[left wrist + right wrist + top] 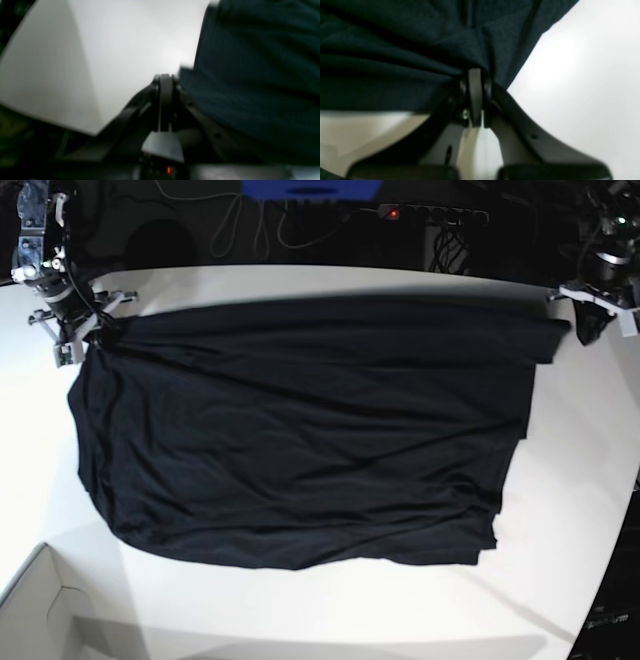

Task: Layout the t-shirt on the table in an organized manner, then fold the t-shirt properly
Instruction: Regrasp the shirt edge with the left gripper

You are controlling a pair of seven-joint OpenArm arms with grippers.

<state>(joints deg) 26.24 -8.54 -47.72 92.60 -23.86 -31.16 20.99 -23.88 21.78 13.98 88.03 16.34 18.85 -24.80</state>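
Right claw [475,75] pinched a far corner of the t-shirt [300,440]; left claw [165,80] was shut just beside the opposite corner, grip on cloth unclear. Shirt: thin, soft, matte black, creased, spread across the smooth white table [560,510]. Advice: pull corners apart evenly, keeping the top edge taut and straight.

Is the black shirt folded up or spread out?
Spread out. The t-shirt lies wide and mostly flat across the white table, with wrinkles but no tidy fold showing.
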